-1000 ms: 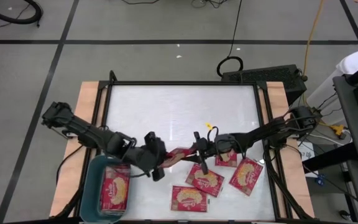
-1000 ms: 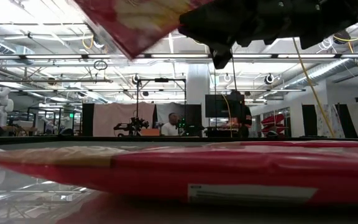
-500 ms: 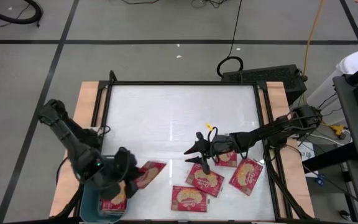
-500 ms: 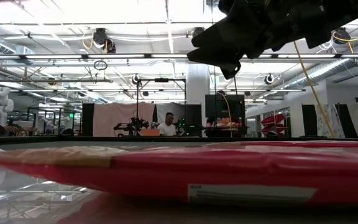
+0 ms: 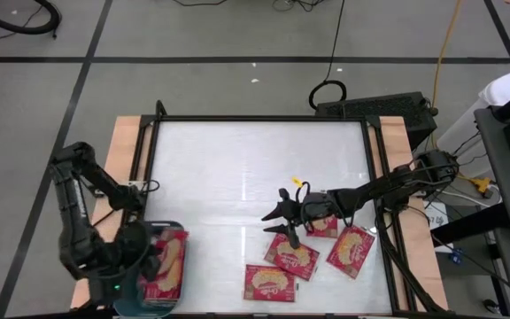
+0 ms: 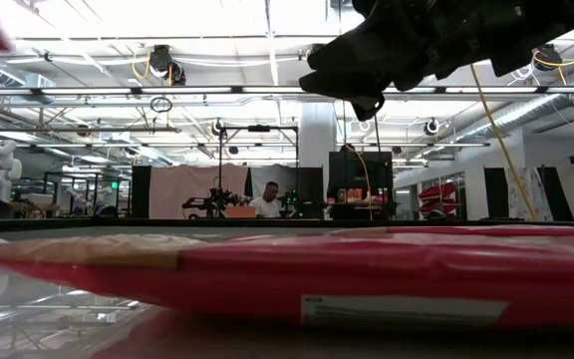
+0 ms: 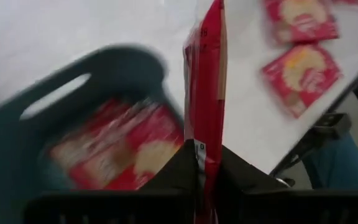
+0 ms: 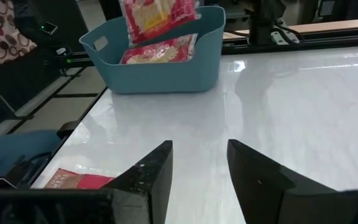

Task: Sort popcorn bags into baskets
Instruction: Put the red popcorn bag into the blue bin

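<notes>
My left gripper is shut on one red popcorn bag over the teal basket at the table's near left corner. In the left wrist view the bag shows edge-on above the basket, which holds other red bags. The right wrist view shows the held bag over the basket. My right gripper is open and empty above the table's middle, near several bags lying flat: one, another, a third. My left gripper pinches one end of the bag between its two fingers. The bag stands on edge and reaches out ahead of the fingers. It is lifted clear, above the basket and the bags inside it.
A further bag lies partly under my right arm. One red bag lies right before the low camera and fills that view's foreground. The far half of the white table is bare. People stand in the room beyond.
My left gripper has swung from the table's middle, beside my right gripper, toward the near left corner, carrying the bag. The bag has gone from between the two grippers to over the basket. My right gripper has stayed about where it was.
</notes>
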Motion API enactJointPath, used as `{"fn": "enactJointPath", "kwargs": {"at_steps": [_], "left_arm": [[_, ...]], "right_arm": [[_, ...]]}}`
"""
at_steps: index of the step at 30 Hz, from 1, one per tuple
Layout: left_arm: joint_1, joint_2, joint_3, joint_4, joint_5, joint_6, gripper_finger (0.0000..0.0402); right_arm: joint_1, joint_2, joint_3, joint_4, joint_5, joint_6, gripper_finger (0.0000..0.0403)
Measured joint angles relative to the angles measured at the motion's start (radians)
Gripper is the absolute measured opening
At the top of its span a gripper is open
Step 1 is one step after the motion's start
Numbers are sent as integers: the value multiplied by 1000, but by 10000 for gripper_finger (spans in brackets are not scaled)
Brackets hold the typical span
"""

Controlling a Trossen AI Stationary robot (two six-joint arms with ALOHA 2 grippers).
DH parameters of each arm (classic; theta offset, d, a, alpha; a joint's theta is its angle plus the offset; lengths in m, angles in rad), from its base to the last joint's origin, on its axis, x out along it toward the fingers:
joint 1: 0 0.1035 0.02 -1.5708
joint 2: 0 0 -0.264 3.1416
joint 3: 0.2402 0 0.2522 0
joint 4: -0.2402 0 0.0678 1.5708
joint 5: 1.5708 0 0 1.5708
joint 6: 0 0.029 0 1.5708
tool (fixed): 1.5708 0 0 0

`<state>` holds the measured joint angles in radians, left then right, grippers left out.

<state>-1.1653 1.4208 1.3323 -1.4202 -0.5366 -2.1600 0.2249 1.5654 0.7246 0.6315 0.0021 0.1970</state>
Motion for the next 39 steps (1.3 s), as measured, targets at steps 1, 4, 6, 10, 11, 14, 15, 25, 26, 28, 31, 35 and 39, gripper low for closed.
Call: {"fn": "enactJointPath", "kwargs": {"at_steps": [1, 4, 6, 10, 11, 14, 15, 25, 26, 28, 31, 35, 39], "left_arm": [[-22, 1, 0, -28, 6, -55, 39], [-65, 10, -9, -44, 22, -128, 42], [-74, 16, -20, -22, 24, -131, 37], [-69, 34, -40, 5, 37, -131, 26], [-67, 39, -46, 12, 49, -131, 25], [-66, 49, -59, 19, 72, -132, 27], [-66, 51, -63, 22, 72, -135, 30], [-65, 52, -102, 37, 74, -140, 45], [-65, 52, -102, 37, 74, -140, 46], [-66, 52, -102, 36, 74, -138, 46], [-67, 52, -102, 35, 75, -124, 46], [-69, 52, -102, 28, 77, -100, 47], [-69, 52, -102, 25, 94, -86, 47]], "right_arm": [[0, 0, 0, 0, 0, 0, 144], [0, 0, 0, 0, 0, 0, 144], [0, 0, 0, 0, 2, 0, 144], [0, 0, 0, 0, 5, 14, 144], [0, 0, 0, 0, 11, 21, 144], [4, 0, 0, 0, 30, 36, 144], [6, 0, 0, 0, 30, 45, 144], [60, 0, 0, 25, 76, 130, 144], [70, 0, 0, 34, 76, 133, 144], [91, 0, 0, 51, 76, 145, 144], [120, 0, 0, 60, 78, 177, 144], [157, 0, 0, 60, 115, 204, 144], [187, 0, 0, 60, 154, 211, 144]]}}
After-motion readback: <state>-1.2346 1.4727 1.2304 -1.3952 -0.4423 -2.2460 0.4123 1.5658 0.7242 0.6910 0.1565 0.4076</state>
